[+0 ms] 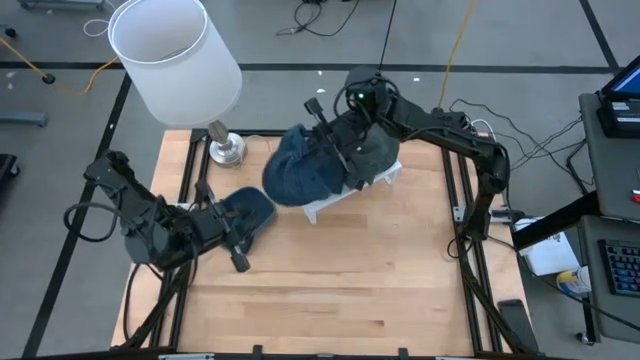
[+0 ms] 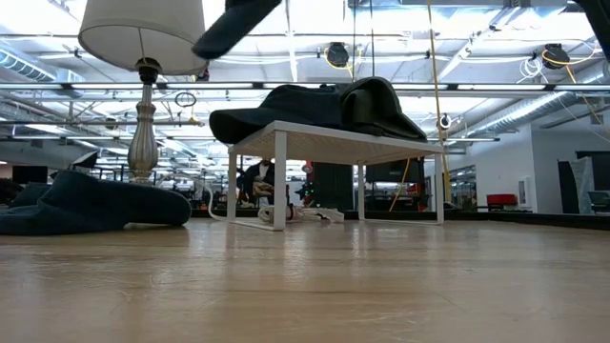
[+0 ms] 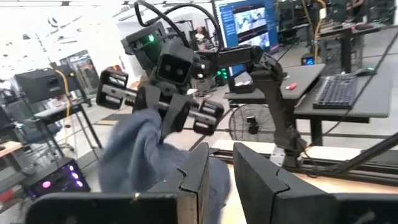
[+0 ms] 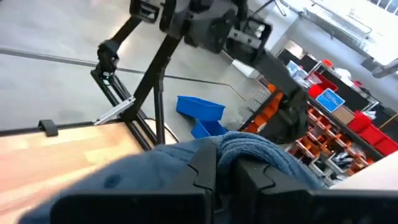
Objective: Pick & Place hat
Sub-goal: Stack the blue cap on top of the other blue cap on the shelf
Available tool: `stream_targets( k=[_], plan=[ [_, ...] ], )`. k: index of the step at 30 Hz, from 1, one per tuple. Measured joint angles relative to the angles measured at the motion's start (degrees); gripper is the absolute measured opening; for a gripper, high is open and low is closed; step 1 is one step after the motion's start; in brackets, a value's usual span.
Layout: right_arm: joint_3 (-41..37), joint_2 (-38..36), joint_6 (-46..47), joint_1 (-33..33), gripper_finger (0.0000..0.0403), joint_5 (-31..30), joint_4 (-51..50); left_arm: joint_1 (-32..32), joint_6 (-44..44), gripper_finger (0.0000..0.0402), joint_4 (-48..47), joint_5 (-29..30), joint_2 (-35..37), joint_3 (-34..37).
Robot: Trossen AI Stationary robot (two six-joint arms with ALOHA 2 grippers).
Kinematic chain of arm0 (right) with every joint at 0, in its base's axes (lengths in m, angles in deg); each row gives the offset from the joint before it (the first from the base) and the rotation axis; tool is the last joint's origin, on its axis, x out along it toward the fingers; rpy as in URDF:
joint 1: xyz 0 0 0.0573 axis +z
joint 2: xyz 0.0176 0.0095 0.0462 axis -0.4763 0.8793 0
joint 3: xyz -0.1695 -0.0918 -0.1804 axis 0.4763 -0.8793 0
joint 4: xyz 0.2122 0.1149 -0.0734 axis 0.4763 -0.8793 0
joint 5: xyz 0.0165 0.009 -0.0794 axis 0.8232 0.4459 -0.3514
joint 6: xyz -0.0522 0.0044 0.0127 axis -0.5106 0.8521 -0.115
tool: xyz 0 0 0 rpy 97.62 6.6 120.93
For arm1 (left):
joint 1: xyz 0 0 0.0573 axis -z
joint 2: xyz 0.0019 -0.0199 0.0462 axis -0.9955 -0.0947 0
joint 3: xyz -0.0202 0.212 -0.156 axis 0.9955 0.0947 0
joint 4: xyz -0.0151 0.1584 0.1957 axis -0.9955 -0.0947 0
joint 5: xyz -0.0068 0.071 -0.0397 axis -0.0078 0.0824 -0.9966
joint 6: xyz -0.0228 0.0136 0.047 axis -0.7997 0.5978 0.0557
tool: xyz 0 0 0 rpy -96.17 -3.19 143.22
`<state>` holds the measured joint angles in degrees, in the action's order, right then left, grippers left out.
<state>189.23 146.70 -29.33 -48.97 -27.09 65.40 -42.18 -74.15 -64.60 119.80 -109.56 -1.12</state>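
**Wooden table, several hats, two arms**

Wooden tabletop (image 1: pixel 330 290) carries a white lamp (image 1: pixel 175 60) and a small white stand (image 1: pixel 345 195). Right gripper (image 1: pixel 335 140) pinches a blue knit hat (image 1: pixel 300 168) above the stand (a darker hat (image 1: pixel 375 150) lies there). Left gripper (image 1: pixel 235 235), fingers narrowly apart, is empty, high above another dark blue hat (image 1: pixel 250 210).

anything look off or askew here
The blue hat hangs in the air above the small white rack, pinched by the right gripper. Another dark blue hat lies crumpled on the table, far below the left gripper.

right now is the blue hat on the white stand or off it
Off: the blue hat is in the air above the white stand, with the right gripper shut on it.
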Motion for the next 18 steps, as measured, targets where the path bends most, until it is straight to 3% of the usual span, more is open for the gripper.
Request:
stream_targets(
  k=[18],
  plan=[
    [-0.04,8.47,-0.16,-4.89,0.0013,8.74,3.66,-3.18,-1.68,0.0076,-0.22,0.0,-0.02,0.0]
  ],
)
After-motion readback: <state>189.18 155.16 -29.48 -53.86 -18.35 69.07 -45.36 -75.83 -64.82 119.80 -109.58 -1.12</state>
